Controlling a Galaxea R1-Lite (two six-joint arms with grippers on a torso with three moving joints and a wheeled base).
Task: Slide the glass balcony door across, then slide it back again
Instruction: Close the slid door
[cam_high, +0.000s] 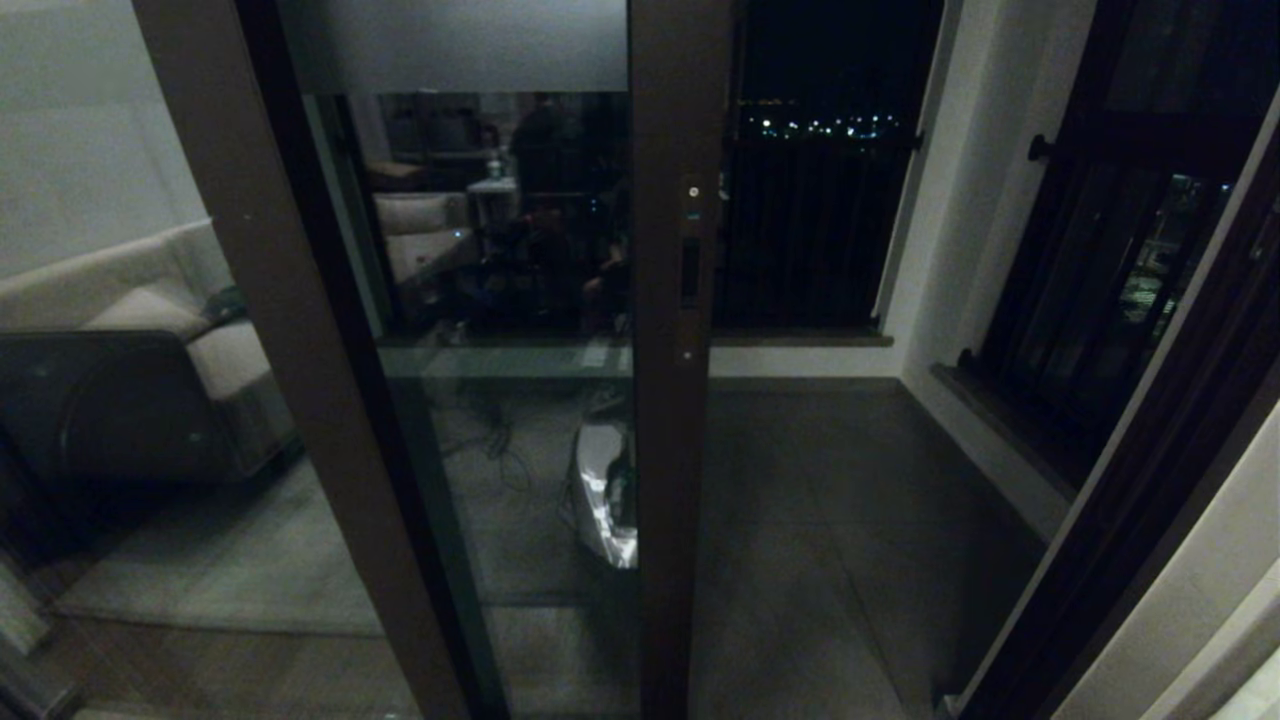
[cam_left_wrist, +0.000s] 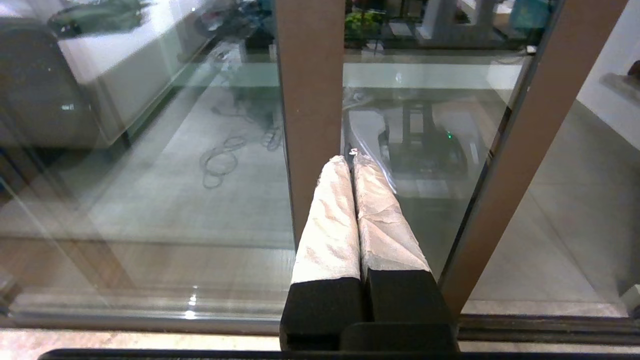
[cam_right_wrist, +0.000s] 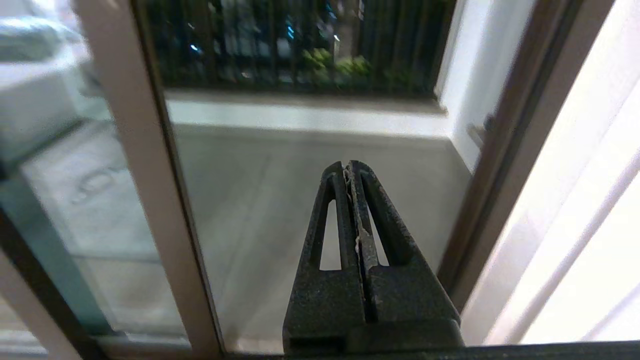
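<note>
From the head camera I see the glass balcony door (cam_high: 500, 300) standing upright, its long axis vertical, covering the left and middle of the opening. Its edge stile (cam_high: 672, 400) with the recessed slot handle (cam_high: 690, 270) faces the open gap on the right, where the balcony floor (cam_high: 830, 500) shows bare. A frosted band (cam_high: 450, 45) runs across its top. My left hand (cam_left_wrist: 352, 157) is closed on nothing, fingertips together, pointing at a brown stile low down, just short of it. My right hand (cam_right_wrist: 348, 167) is closed and empty too, aimed through the gap toward the barred window (cam_right_wrist: 300, 45). A sofa (cam_high: 150, 330) reflects at left.
</note>
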